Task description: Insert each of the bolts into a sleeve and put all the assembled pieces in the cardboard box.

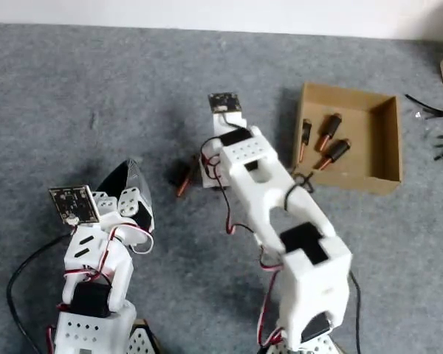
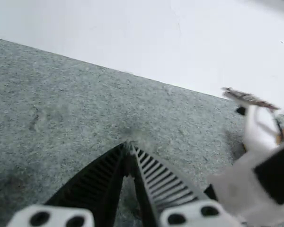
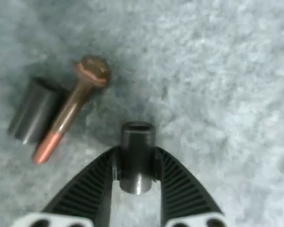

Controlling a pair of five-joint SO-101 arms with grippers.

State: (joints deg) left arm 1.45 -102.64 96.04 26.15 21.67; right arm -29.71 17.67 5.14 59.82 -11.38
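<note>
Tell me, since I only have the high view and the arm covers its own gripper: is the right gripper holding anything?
Observer: Yes. The right gripper is shut on a dark sleeve.
Operator: And the loose piece beside that arm, is it assembled?
Observer: No. The bolt lies outside, against the side of a second sleeve.
Operator: And the other arm?
Observer: The left gripper is shut, with nothing between its fingers.
</note>
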